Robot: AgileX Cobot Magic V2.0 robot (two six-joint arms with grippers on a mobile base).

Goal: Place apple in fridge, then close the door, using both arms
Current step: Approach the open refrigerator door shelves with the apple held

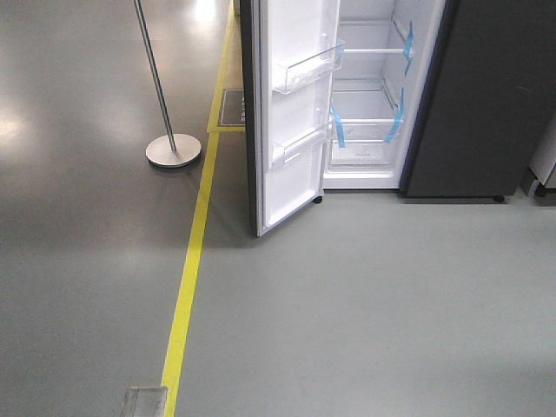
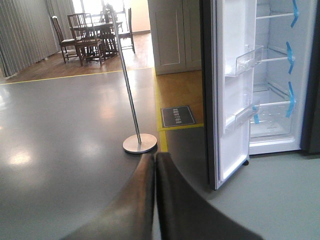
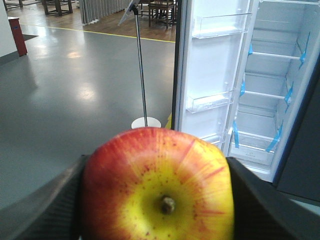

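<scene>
The right claw is clenched on the apple. The fruit fills the gap between the two dark fingers, stem dip and yellow patch facing the wrist camera. The contact edges are blurred this close, but the fingers appear to press both flanks. Ahead of this claw and off to its right stands the fridge, its white shelves edged with blue tape strips. The door is swung wide, almost straight ahead of the claw, with its clear bins showing. The left claw is clenched on nothing, its fingers meeting along one seam. Just beyond its tips a metal pole stand rests on the grey floor. The open door lies ahead and to its right.
</scene>
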